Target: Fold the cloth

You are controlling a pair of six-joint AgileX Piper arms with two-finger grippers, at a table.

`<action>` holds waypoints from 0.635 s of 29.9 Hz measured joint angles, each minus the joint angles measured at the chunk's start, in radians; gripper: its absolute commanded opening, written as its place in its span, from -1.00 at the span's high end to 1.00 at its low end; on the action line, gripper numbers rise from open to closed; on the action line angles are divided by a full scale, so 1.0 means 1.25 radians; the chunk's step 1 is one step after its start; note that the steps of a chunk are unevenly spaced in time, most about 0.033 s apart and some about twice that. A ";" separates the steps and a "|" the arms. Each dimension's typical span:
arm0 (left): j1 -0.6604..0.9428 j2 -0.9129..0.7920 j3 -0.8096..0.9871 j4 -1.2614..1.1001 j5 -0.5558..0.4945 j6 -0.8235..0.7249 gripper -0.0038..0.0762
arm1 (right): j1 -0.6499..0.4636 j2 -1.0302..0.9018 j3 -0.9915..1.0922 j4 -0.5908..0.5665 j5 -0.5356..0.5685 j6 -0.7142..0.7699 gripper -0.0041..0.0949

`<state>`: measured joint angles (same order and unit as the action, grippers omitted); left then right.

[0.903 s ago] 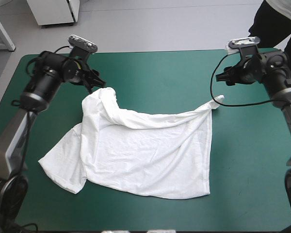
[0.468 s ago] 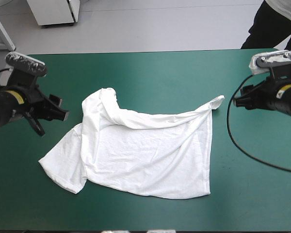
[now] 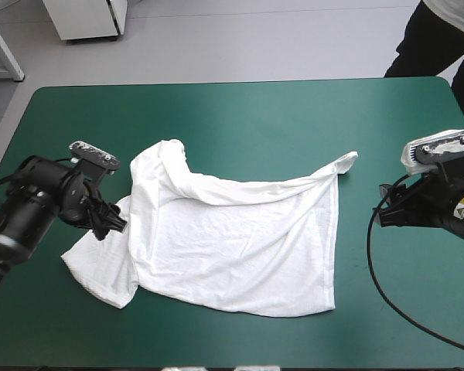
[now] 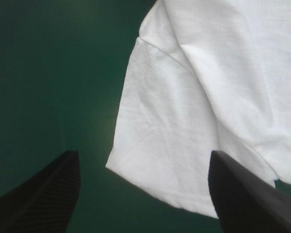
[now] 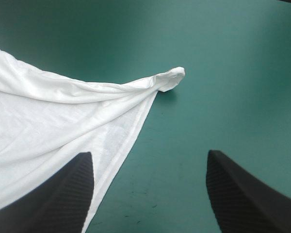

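Observation:
The white T-shirt (image 3: 232, 239) lies mostly spread on the teal-green table, its far edge rumpled into a ridge. One sleeve (image 3: 97, 267) points toward the left front; a twisted corner (image 3: 346, 161) reaches toward the right. My left gripper (image 3: 112, 222) hovers open well above the sleeve's far edge; in the left wrist view the sleeve (image 4: 160, 145) lies between and ahead of the fingers (image 4: 43, 194). My right gripper (image 3: 387, 210) stands open off the shirt's right edge, the twisted corner (image 5: 172, 77) ahead of it and the hem (image 5: 121, 150) beside one finger.
Bare teal-green cover (image 3: 278, 116) stretches beyond the shirt toward the far edge and along the front edge (image 3: 216, 340). A person in dark clothes (image 3: 429, 46) stands past the far right corner, off the table top.
Both arms have drawn back from the shirt's far corners and come toward the front. The left gripper now is above the sleeve, the right beside the right hem. The shirt has not moved.

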<state>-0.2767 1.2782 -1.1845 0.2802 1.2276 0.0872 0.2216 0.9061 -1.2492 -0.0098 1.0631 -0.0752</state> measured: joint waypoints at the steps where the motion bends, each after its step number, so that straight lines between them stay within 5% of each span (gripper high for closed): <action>1: 0.004 0.033 0.001 0.002 -0.014 -0.001 -0.44 | 0.007 0.000 0.000 0.000 0.001 0.001 -0.36; 19: 0.159 0.355 0.002 -0.093 -0.256 0.034 -0.44 | 0.054 0.055 0.001 -0.018 0.011 0.018 -0.36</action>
<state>-0.0775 1.7224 -1.1816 0.1642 0.9080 0.1292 0.2897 0.9748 -1.2481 -0.0319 1.0765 -0.0525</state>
